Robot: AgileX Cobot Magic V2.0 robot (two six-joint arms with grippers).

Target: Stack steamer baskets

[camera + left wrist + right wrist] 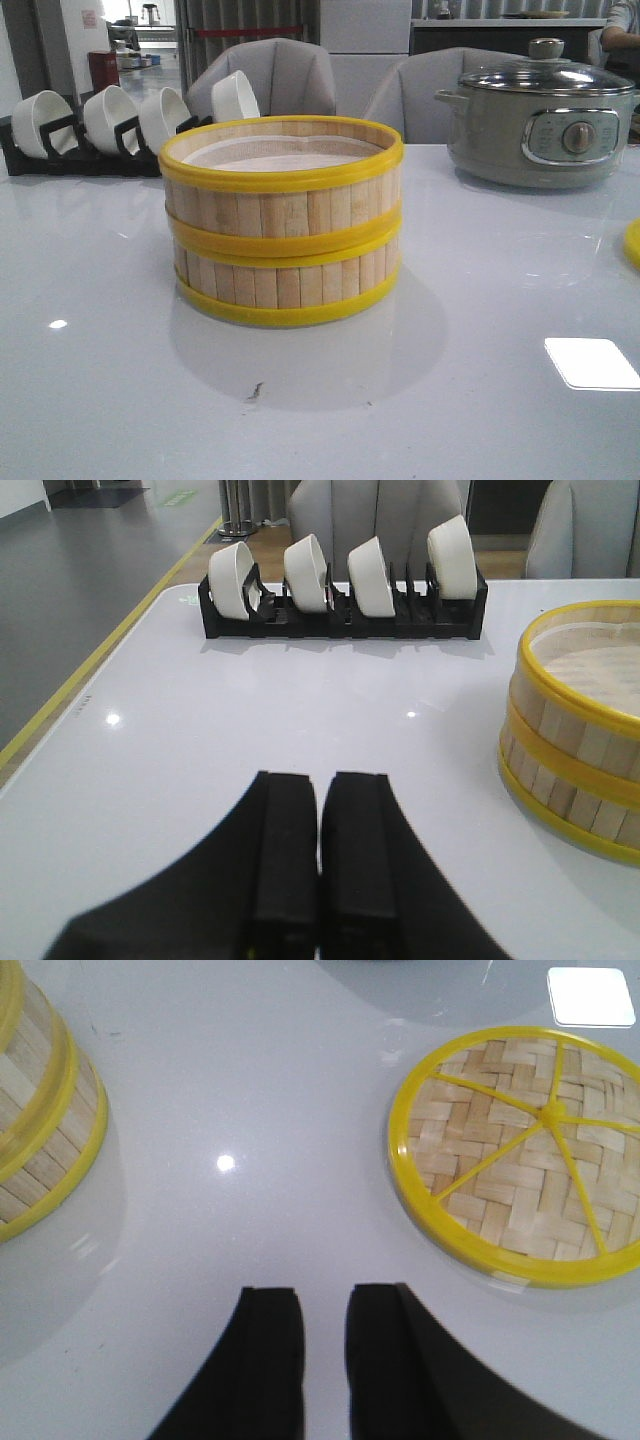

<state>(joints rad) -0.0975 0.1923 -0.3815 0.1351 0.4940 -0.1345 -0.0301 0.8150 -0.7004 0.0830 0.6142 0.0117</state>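
Note:
Two steamer baskets stand stacked in the middle of the white table, the upper one (pixel 282 175) squarely on the lower one (pixel 287 285); the top shows a pale liner. Neither gripper appears in the front view. In the left wrist view the left gripper (pixel 320 780) hovers over bare table, shut with nothing in it, and the stack (pixel 575 735) stands apart to one side. In the right wrist view the right gripper (pixel 325 1295) is open by a narrow gap and empty, over the table between the stack (pixel 45 1130) and the woven lid (pixel 520 1155).
A grey cooking pot with a glass lid (pixel 545 125) stands at the back right. A black rack of white bowls (pixel 100 125) is at the back left. The lid's yellow edge (pixel 634 243) shows at the right border. Chairs stand behind the table.

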